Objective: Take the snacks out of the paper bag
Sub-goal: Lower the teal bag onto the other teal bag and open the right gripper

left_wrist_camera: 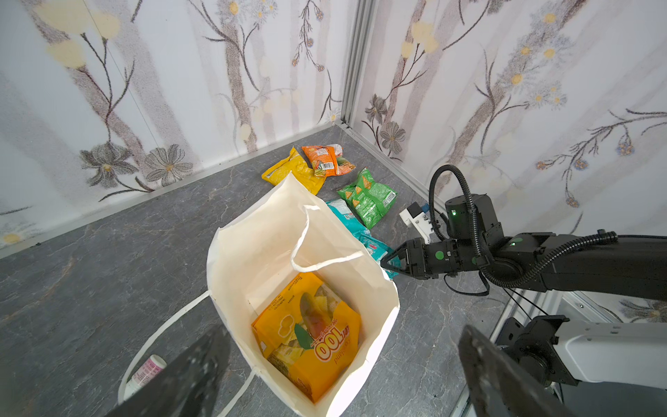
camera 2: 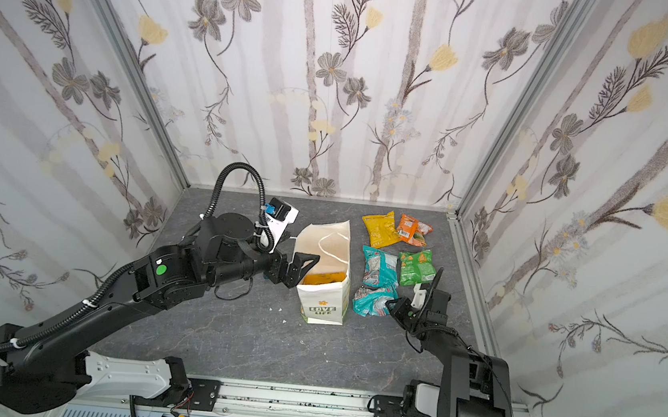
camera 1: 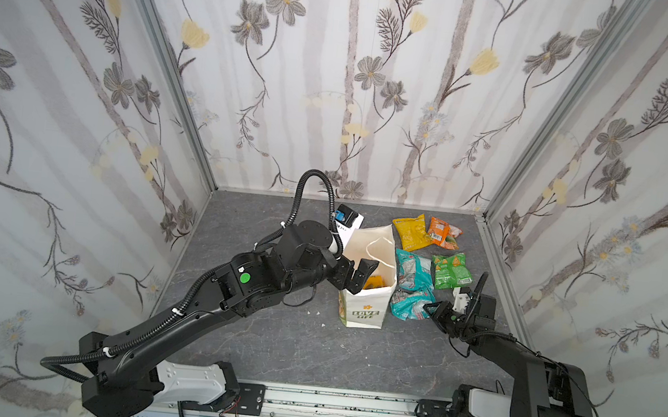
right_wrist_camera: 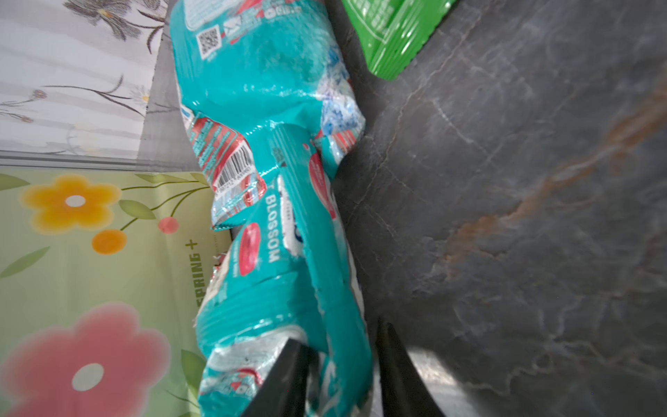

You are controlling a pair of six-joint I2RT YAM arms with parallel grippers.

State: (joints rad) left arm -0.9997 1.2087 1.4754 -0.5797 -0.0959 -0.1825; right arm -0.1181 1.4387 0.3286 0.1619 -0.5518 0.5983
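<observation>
Nearest, the right arm lies low over the counter, right jaws narrow about the end of a teal packet just beside the paper bag; whether they pinch it I cannot tell. The left arm reaches to the upright bag's mouth, left jaws wide and empty. Straight below them the orange-yellow packet lies flat on the bag's floor, long axis crosswise to their gap, so the left arm is nearer. Beyond, on the counter: second teal packet, green packet, yellow packet, orange packet.

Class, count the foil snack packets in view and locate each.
6. Outside the white paper bag, on the grey table: yellow foil packet, orange packet, green packet, two teal packets. A second orange packet lies inside; more may hide beneath.
</observation>
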